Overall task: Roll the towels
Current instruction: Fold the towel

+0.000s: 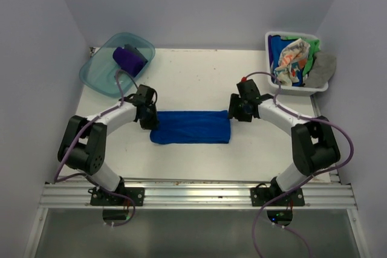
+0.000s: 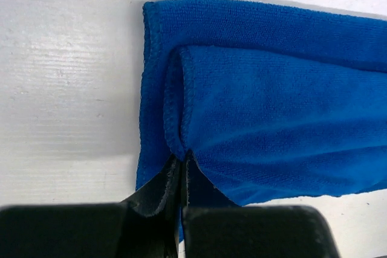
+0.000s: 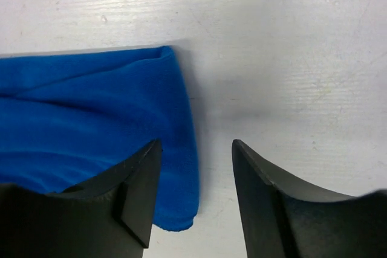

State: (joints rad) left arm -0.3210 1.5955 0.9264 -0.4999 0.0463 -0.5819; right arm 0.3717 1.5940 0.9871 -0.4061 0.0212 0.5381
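Note:
A royal blue towel (image 1: 190,127) lies folded into a long strip on the white table. My left gripper (image 1: 148,119) is at its left end. In the left wrist view the jaws are shut and pinch the folded hem of the blue towel (image 2: 272,113) at their tip (image 2: 180,160). My right gripper (image 1: 233,113) is open at the strip's right end. In the right wrist view (image 3: 196,149) one finger hangs over the blue towel (image 3: 91,119) and the other over bare table. A purple towel (image 1: 129,58) lies in the teal tub.
The translucent teal tub (image 1: 100,74) stands at the back left. A white basket (image 1: 315,87) at the back right holds a cream lettered towel (image 1: 290,61), a green one (image 1: 311,48), a grey one (image 1: 323,67) and a blue one (image 1: 278,46). Walls enclose three sides.

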